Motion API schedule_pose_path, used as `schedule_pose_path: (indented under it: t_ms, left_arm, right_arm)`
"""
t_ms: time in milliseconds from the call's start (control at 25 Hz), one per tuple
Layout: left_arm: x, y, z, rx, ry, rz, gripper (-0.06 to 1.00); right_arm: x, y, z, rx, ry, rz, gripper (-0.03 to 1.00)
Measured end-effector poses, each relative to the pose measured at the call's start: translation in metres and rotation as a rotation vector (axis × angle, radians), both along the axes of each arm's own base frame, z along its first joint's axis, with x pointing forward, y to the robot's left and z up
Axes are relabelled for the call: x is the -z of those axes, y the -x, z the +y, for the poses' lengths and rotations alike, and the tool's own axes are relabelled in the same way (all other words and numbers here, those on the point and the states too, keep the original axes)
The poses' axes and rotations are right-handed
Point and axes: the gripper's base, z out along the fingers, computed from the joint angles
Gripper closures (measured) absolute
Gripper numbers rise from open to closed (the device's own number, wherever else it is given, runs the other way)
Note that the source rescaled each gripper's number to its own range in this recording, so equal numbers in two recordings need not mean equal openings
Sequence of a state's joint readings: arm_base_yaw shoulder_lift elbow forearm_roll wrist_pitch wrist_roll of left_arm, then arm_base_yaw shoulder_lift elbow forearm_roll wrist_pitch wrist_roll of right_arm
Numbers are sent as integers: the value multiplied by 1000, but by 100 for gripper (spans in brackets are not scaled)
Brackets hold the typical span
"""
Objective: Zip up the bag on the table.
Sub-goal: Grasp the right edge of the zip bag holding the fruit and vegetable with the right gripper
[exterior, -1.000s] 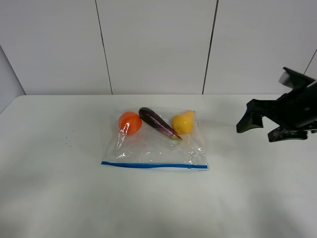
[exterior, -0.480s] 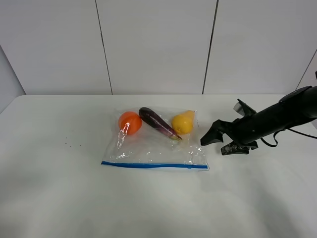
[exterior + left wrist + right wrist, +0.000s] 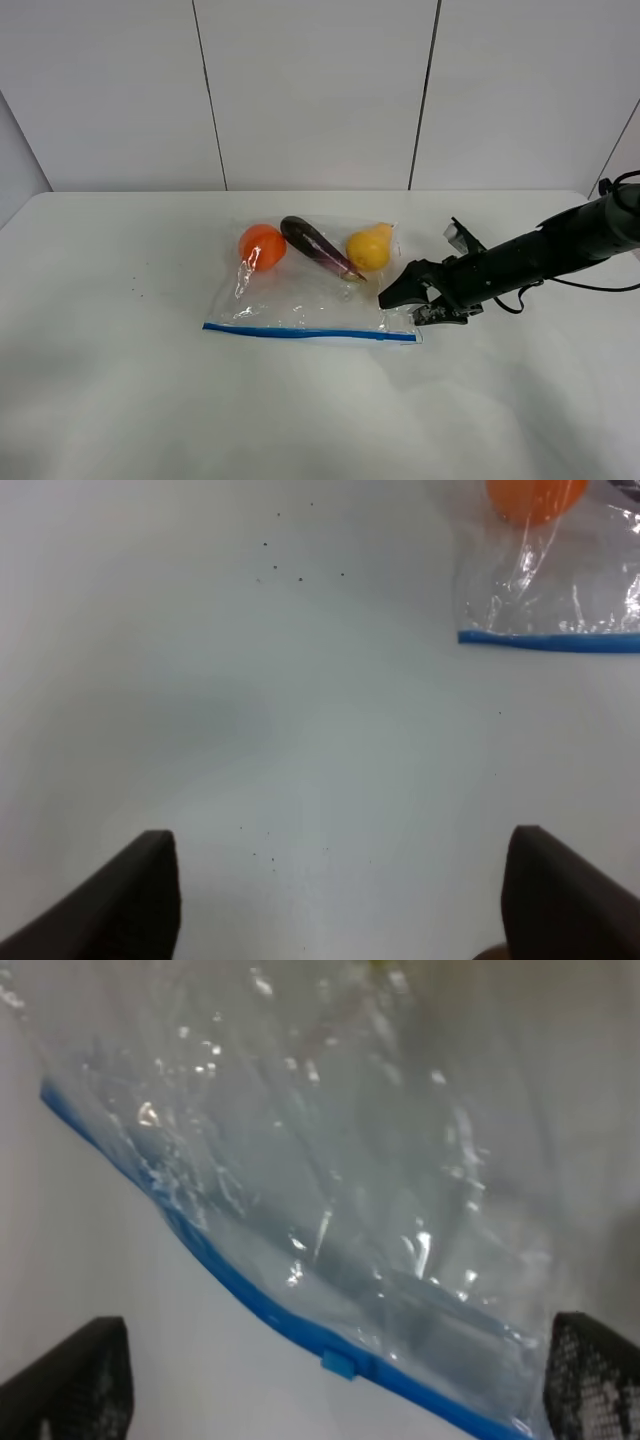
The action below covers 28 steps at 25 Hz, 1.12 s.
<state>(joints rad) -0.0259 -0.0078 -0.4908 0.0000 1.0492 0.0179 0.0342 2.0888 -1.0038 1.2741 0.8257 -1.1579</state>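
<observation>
The clear plastic bag (image 3: 310,295) lies flat on the white table (image 3: 120,400), with its blue zip strip (image 3: 310,333) along the near edge. An orange (image 3: 262,246), a purple eggplant (image 3: 320,248) and a yellow pear (image 3: 368,248) show through it. My right gripper (image 3: 408,303) is open, low at the bag's right end, its fingers straddling that corner. The right wrist view shows the bag (image 3: 330,1160) close up, with a small blue slider tab (image 3: 338,1363) on the strip between the fingers. My left gripper (image 3: 340,910) is open over bare table, away from the bag's left corner (image 3: 560,590).
A white panelled wall (image 3: 320,90) stands behind the table's far edge. The right arm (image 3: 540,255) stretches in low from the right. Small dark specks (image 3: 135,292) dot the table left of the bag.
My right arm has swung left and down from the table's right side to the bag's right corner. The bag has barely moved.
</observation>
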Motion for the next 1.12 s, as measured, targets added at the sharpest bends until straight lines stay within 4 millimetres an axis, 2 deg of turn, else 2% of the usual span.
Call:
schedule_pose_path:
  t_ms: [120,440,560,680,840,920,1000,1080,1120]
  left_arm:
    - [0,0,0,0,0,0,-1]
    - [0,0,0,0,0,0,-1]
    - [0,0,0,0,0,0,-1]
    - [0,0,0,0,0,0,-1]
    - [0,0,0,0,0,0,-1]
    - [0,0,0,0,0,0,-1]
    - [0,0,0,0,0,0,-1]
    - [0,0,0,0,0,0,-1]
    - [0,0,0,0,0,0,-1]
  right_arm:
    - [7,0,3,2,1,9,-2]
    - [8,-1,3,-14,2,-12,-2]
    - [9,-1,2,-12,8,-15,5]
    - [12,-1,2,-12,18,-12,18]
    - [13,0,1,-17,37,-5,30]
    - [14,0,0,-17,41,-5,41]
    - [14,0,0,-20,43,-4,56]
    - [14,0,0,-21,44,-4,83]
    - [14,0,0,-20,43,-4,93]
